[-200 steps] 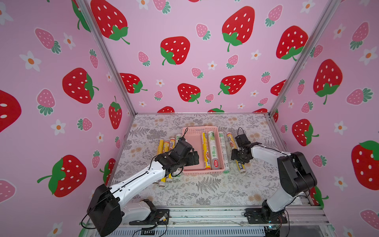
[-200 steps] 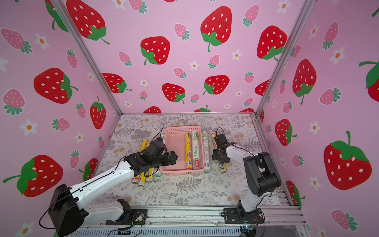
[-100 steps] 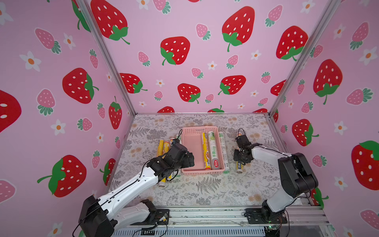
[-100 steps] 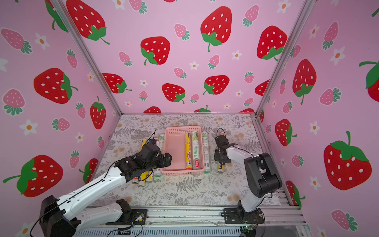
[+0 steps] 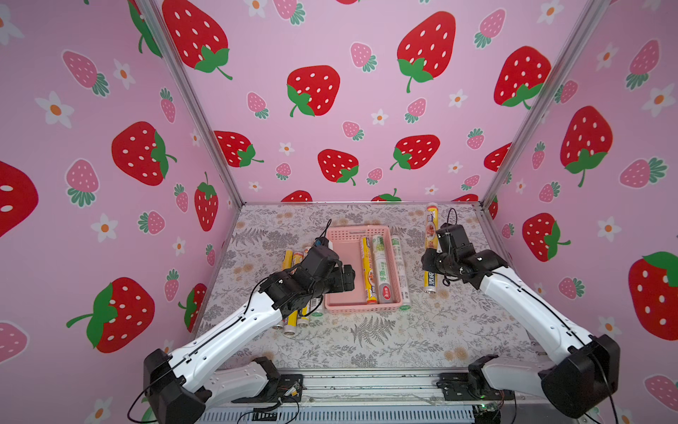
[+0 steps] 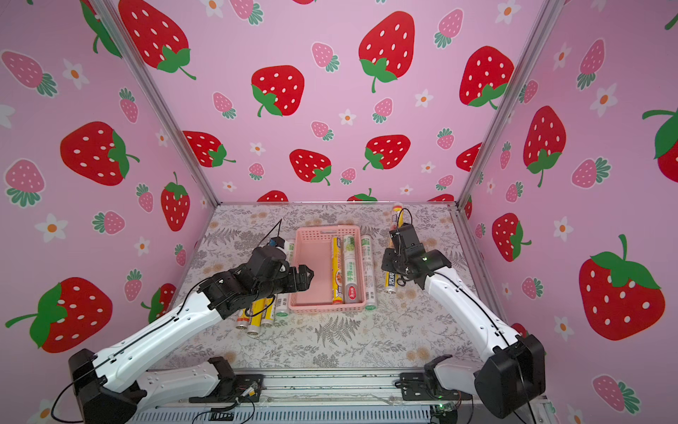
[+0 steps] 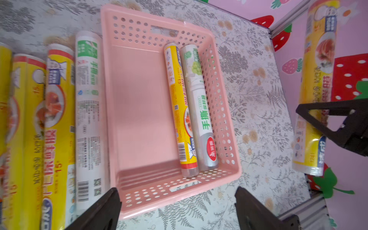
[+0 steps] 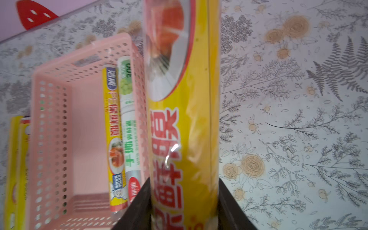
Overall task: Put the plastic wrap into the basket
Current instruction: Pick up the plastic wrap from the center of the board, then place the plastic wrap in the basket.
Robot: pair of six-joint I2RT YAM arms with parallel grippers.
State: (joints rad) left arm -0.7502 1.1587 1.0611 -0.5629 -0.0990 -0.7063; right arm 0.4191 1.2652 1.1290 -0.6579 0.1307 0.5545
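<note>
Tablecloth of ferns, walls of strawberries

Rt hand grips yellow roll — basket beside.

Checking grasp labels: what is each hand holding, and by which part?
The right hand grips a long yellow plastic-wrap roll around its shaft, somewhat past midlength toward the robot; the open left hand holds nothing.
</note>
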